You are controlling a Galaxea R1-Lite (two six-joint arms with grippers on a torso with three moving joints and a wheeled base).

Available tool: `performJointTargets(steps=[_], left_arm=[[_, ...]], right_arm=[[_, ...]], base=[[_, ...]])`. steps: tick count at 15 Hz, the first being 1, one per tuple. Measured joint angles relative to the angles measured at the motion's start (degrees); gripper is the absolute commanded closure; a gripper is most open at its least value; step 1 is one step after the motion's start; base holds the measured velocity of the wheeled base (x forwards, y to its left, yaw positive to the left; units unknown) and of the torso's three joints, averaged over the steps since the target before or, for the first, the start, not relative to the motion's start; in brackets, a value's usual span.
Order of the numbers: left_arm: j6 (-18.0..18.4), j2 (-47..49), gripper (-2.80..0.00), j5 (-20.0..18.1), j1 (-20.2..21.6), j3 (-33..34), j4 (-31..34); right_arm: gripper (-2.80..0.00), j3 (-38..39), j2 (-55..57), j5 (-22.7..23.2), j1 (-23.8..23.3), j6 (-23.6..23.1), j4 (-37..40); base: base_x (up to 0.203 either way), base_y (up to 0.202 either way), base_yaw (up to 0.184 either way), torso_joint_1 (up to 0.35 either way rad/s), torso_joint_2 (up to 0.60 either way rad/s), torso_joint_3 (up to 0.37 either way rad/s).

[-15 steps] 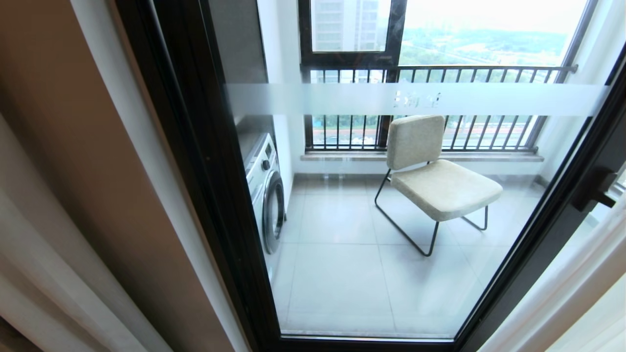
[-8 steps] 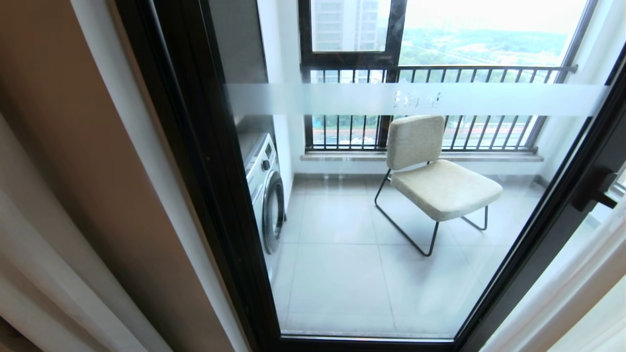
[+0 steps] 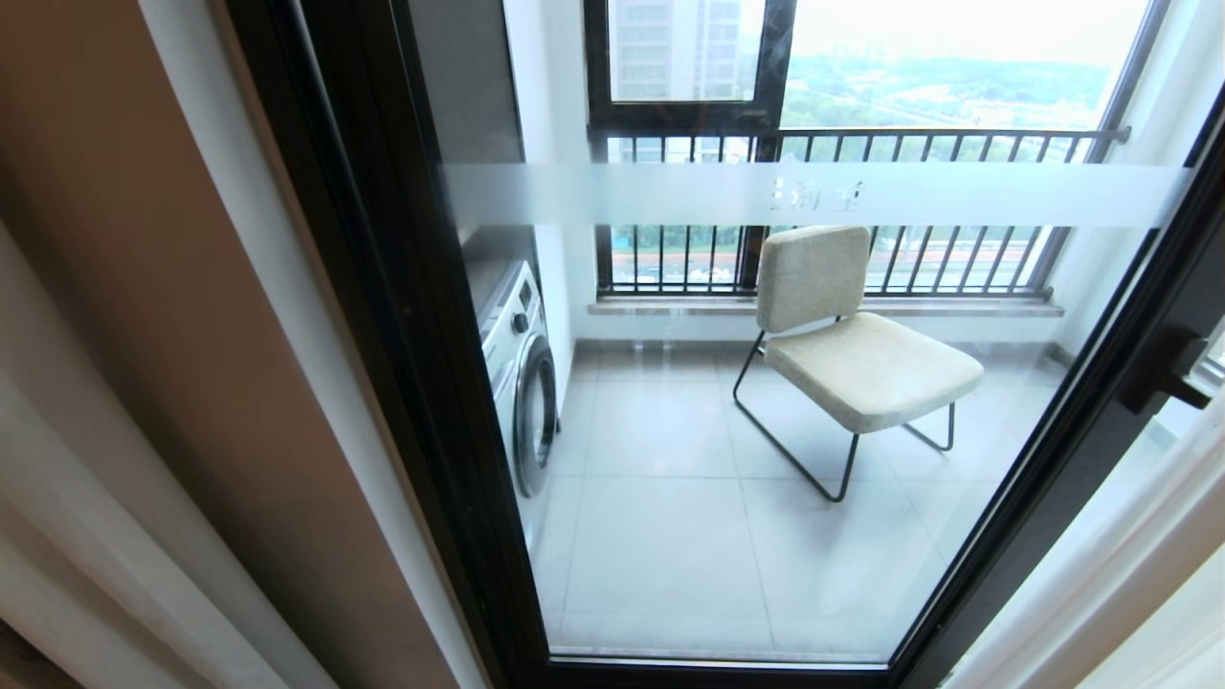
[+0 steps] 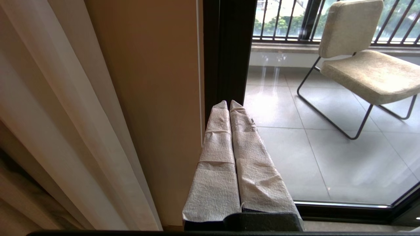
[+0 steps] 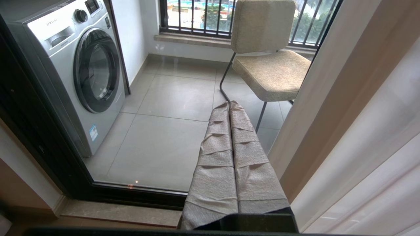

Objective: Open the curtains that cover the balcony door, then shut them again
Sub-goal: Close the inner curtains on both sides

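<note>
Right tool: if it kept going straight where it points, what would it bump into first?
Probably the glass of the balcony door. The right tool, shut and empty, points at the pane, with the chair beyond it. How near the glass is, I can't tell.

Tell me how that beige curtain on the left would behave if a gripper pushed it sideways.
The beige curtain hangs in long soft folds, so it would likely give and bunch rather than slide stiffly. Its opaque cloth looks fairly heavy, so it may swing back. The sheer layer beside it would probably drag along.
</note>
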Motion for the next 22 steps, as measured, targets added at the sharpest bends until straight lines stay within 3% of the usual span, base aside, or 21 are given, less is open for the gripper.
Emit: performJointTargets(steps=[7,11,16,19,22], left_arm=[[0.0,0.0,0.00,0.4,0.0,-4.1,-2.6],[0.2,0.1,0.00,5.8,0.0,-13.4,-0.1],[2.1,5.7,0.00,8.0,-0.1,-27.8,6.1],[3.1,16.0,0.00,12.9,-0.1,-37.1,6.3],[3.4,26.6,0.00,23.7,-0.1,-45.9,6.4]], right_arm=[[0.00,0.0,0.0,0.0,0.0,0.0,0.0],[0.00,0.0,0.0,0.0,0.0,0.0,0.0],[0.00,0.0,0.0,0.0,0.0,0.0,0.0],[0.00,0.0,0.0,0.0,0.0,0.0,0.0],[0.00,0.0,0.0,0.0,0.0,0.0,0.0]], base=[[0.000,0.000,0.000,0.000,0.00,0.000],[0.000,0.000,0.000,0.000,0.00,0.000],[0.000,0.000,0.000,0.000,0.00,0.000],[0.000,0.000,0.000,0.000,0.00,0.000],[0.000,0.000,0.000,0.000,0.00,0.000]])
